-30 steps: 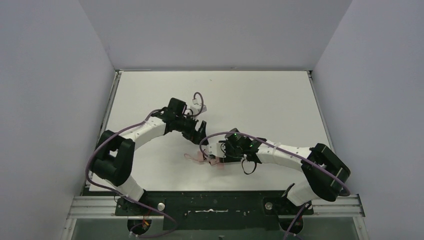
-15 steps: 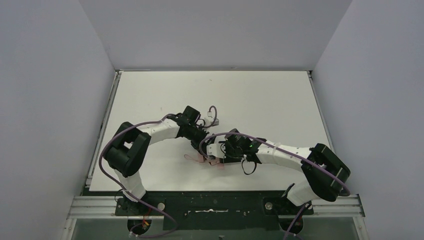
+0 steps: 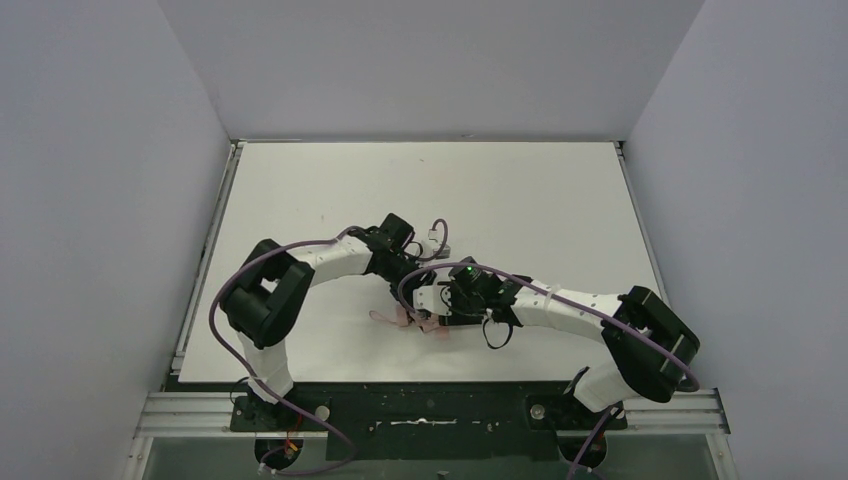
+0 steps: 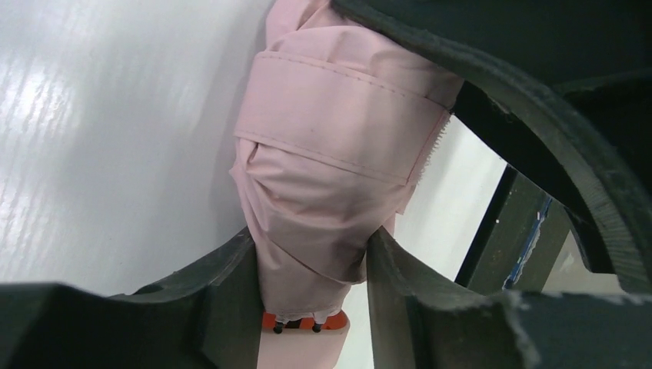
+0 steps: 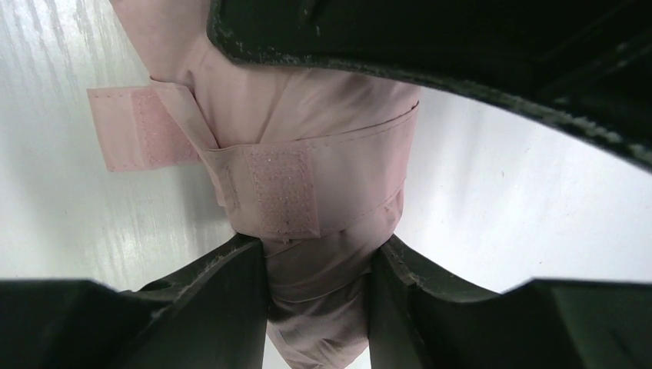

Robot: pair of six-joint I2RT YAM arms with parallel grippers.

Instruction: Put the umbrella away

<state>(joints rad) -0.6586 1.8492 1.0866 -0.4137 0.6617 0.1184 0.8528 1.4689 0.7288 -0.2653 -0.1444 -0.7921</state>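
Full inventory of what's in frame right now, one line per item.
umbrella: one, pale pink, folded, lying on the table near its front centre
strap: one, pink, wrapped round the umbrella, loose tab end sticking out
table: one, white, fills the floor of the cell
walls: three, pale grey, around the table
cables: purple, along both arms
left gripper: one, black, fingers shut on the umbrella
right gripper: one, black, shut on the umbrella just below the strap
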